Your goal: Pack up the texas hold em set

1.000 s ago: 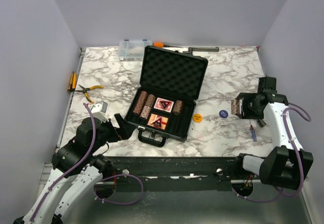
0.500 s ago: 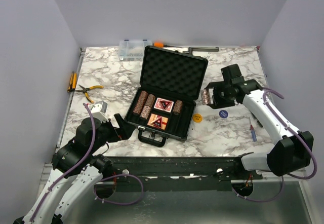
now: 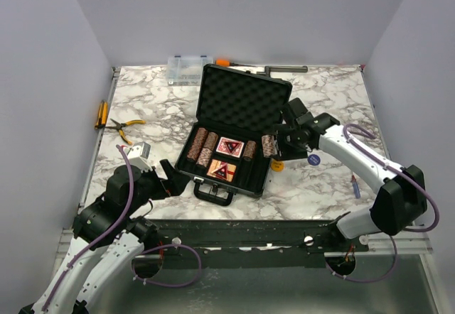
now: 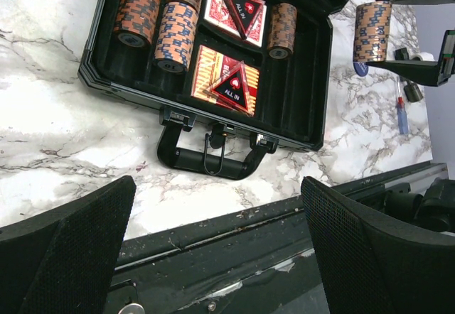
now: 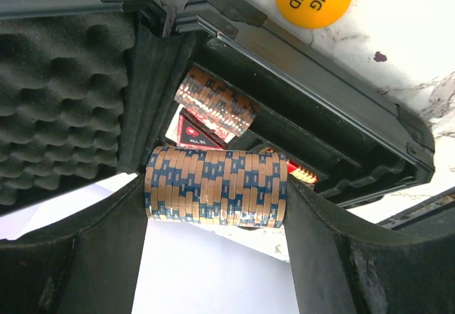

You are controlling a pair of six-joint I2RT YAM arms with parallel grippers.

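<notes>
Top external view: marble table (image 3: 320,179) w/ black case (image 3: 245,104) open near the middle, lid up. L gripper (image 3: 169,177) sits by the case handle (image 4: 213,159), fingers wide apart, nothing in them. R gripper (image 3: 274,143) is clamped on a brown chip stack (image 5: 215,187) at the case's right edge. Inside the case: more chip stacks (image 3: 202,145), 2 red card decks (image 3: 229,145), a triangle token (image 4: 231,87) on each. Yellow round token (image 3: 277,164) & blue token (image 3: 313,159) lie on the table, just right of the case.

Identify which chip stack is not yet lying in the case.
The chip stack gripped by the right end effector, beside the case's right edge. The other stacks all lie in the case's slots.
</notes>
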